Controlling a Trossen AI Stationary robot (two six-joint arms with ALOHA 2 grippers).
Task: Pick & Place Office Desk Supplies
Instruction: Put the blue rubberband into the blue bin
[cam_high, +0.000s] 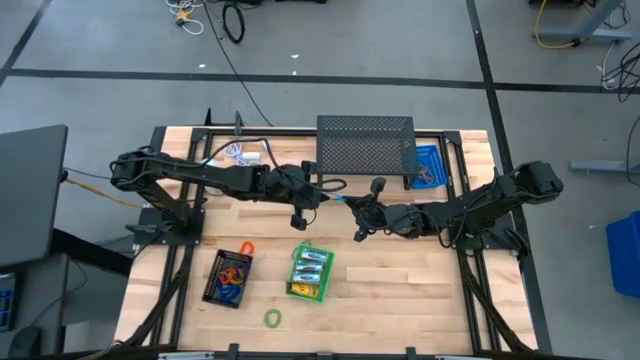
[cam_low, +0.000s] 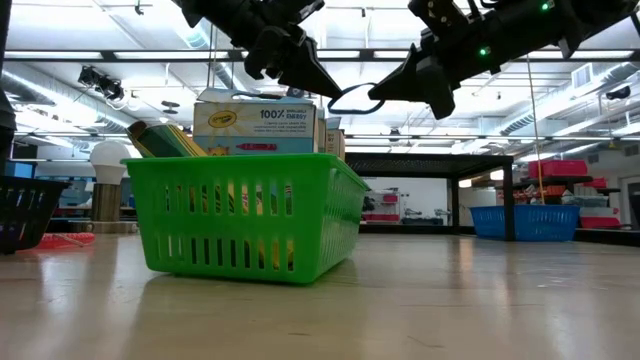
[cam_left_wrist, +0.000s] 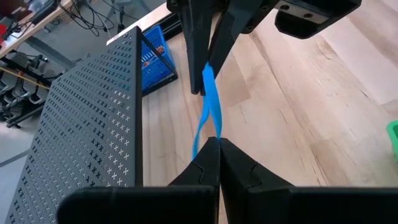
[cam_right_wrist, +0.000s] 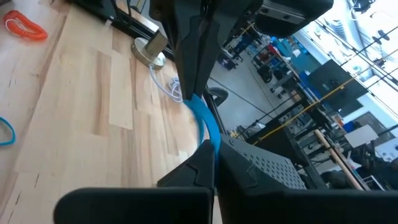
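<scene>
A thin blue loop (cam_left_wrist: 209, 106) hangs in the air between my two grippers, above the middle of the table (cam_high: 400, 290). My left gripper (cam_left_wrist: 219, 144) is shut on one end and my right gripper (cam_right_wrist: 214, 149) on the other. In the high view the loop (cam_high: 337, 200) shows between the left gripper (cam_high: 318, 196) and the right gripper (cam_high: 352, 204). Nearer the front edge, a green basket (cam_high: 292, 290) holds yellow crayon boxes (cam_low: 255, 125). A black tray (cam_high: 210, 285) to its left holds several coloured loops. My left gripper pinches one end of the blue loop (cam_left_wrist: 213, 134) between its two fingertips, coming from the table's left and slanting slightly down. The loop runs on to the other gripper, its two strands apart, clear of the table. My right gripper pinches the opposite end of the loop (cam_right_wrist: 210, 138) between its two fingertips, coming nearly level from the table's right. The strands run on to the left gripper's fingers (cam_right_wrist: 186, 74), clear of the table.
A black mesh container (cam_high: 365, 150) stands at the back centre, a blue basket (cam_high: 428, 166) to its right, a white coiled cable (cam_high: 240, 152) to its left. A green loop (cam_high: 272, 318) lies near the front edge and an orange one (cam_high: 247, 247) by the tray.
</scene>
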